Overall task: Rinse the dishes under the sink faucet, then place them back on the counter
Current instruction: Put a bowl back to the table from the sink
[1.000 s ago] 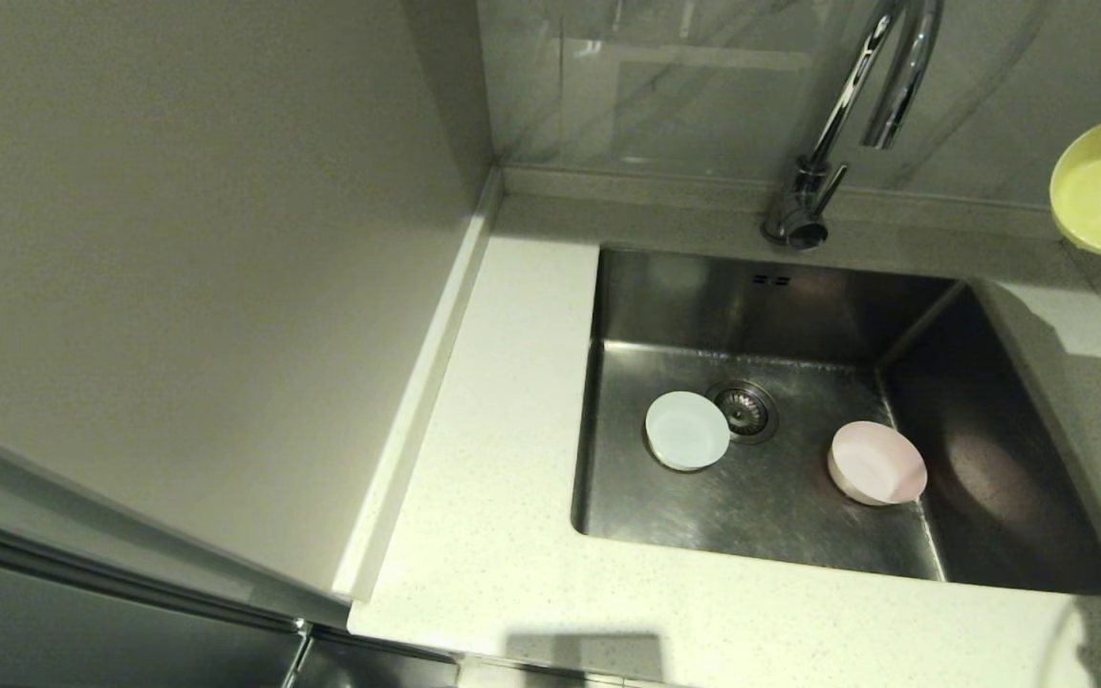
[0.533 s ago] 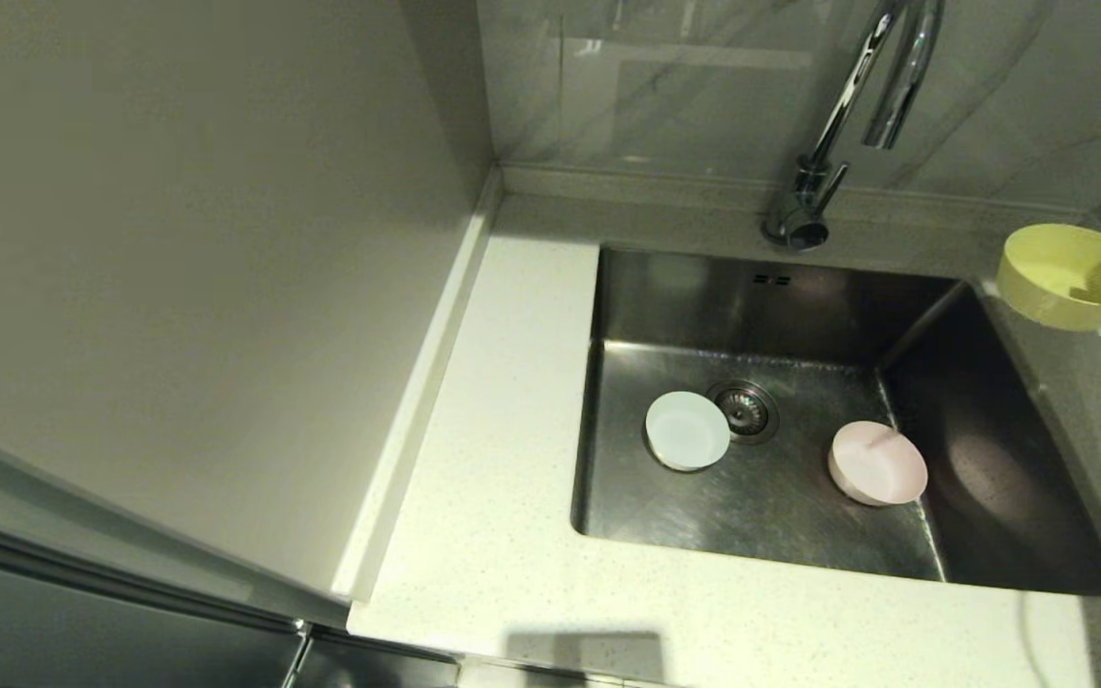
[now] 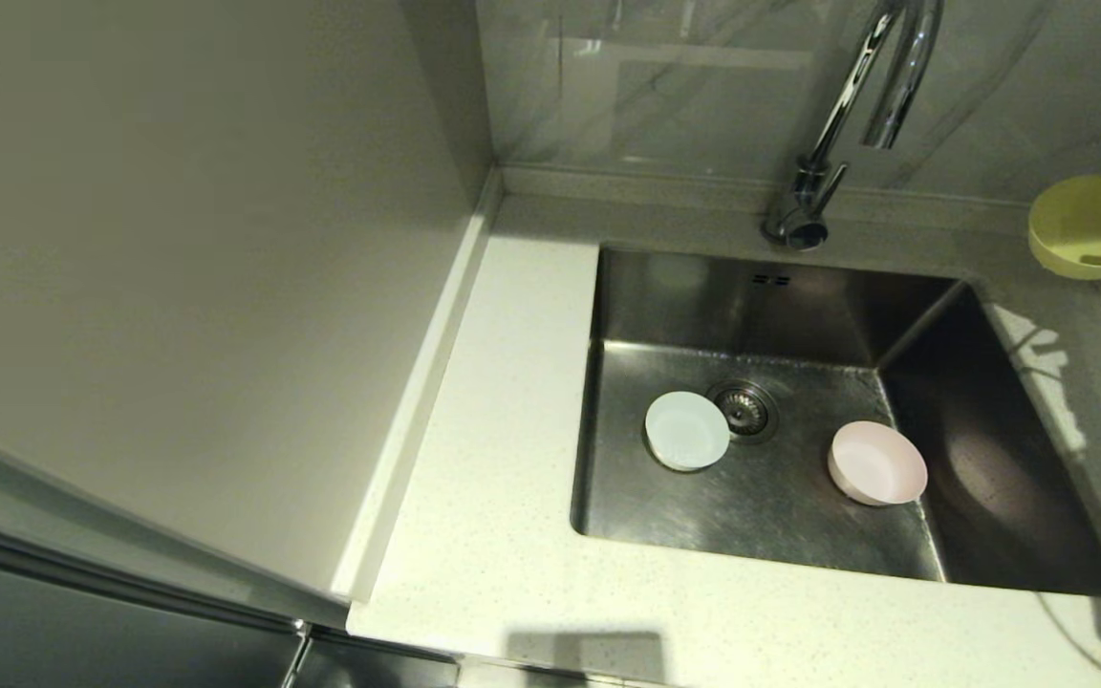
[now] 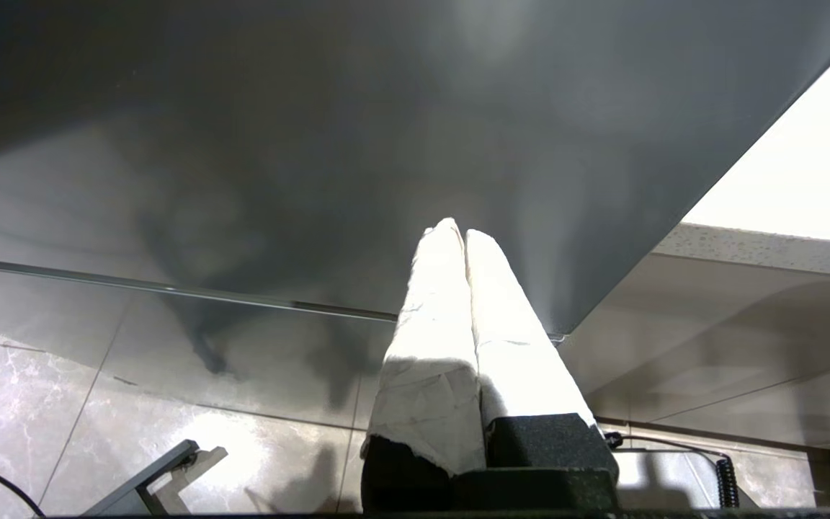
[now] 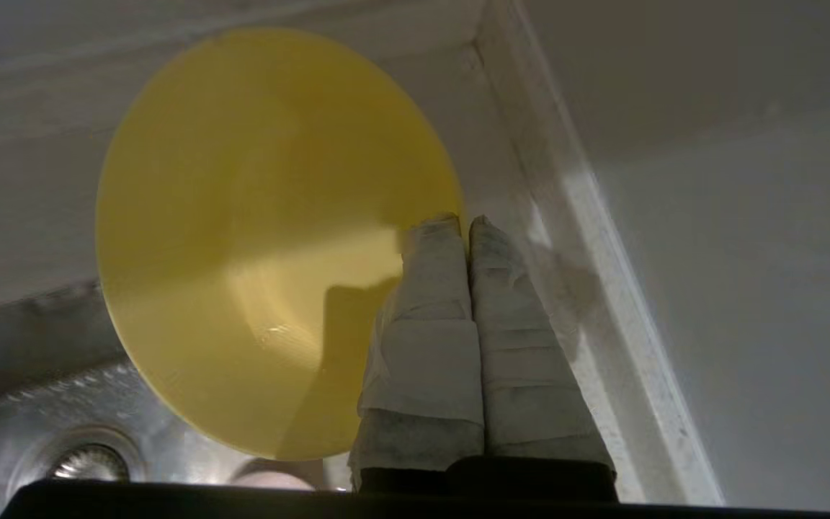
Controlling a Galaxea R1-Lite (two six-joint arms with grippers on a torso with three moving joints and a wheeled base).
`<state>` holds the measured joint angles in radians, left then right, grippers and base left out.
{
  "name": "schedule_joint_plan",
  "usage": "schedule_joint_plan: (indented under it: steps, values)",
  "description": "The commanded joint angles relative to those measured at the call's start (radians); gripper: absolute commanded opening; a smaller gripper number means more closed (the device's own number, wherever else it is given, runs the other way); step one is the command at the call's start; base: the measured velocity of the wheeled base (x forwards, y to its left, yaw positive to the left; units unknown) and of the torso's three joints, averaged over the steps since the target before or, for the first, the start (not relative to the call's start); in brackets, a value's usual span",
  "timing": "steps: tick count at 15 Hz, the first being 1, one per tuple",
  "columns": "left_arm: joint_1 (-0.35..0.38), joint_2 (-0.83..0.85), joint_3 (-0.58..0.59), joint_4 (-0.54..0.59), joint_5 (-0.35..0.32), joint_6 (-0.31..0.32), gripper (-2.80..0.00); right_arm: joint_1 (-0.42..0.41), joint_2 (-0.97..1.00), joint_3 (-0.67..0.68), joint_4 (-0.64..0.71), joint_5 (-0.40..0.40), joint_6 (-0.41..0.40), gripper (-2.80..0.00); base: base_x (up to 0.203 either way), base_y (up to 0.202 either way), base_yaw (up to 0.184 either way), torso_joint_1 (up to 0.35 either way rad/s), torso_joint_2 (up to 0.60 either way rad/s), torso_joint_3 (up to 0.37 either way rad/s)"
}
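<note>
Each claw is seen as two long tapered fingers wrapped in creased off-white tape, left claw (image 4: 464, 234) and right claw (image 5: 464, 222) alike. The fingers are seated in blocky, matte black mounts.

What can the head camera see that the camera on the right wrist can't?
Only the head view shows the small round white bowl, the tall shiny chrome faucet and the whole deep steel sink. Only the right wrist view shows the right hand, its white-wrapped fingers pinched shut on a bowl's rim. Both show that yellow-green round bowl and the round strainer drain.
</note>
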<state>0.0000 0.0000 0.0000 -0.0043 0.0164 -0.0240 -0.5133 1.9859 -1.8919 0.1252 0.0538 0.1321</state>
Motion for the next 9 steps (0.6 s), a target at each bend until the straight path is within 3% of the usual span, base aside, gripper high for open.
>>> schedule_joint_plan:
  steps: [1,4,9]
  values:
    - [0.0,-0.002,0.0,0.0,0.0,-0.001,-2.8,-0.012,0.023,0.001,0.003,0.001,-0.006,-2.8,0.0,0.0,0.0,0.0,0.0,0.0]
    - [0.0,-0.002,0.0,0.0,0.0,-0.001,-2.8,-0.036,0.042,0.016,0.008,0.001,-0.074,-2.8,0.0,0.0,0.0,0.0,0.0,0.0]
    - [0.0,-0.002,0.0,0.0,0.0,-0.001,-2.8,-0.038,0.086,0.009,-0.001,-0.001,-0.101,-2.8,0.0,0.0,0.0,0.0,0.0,0.0]
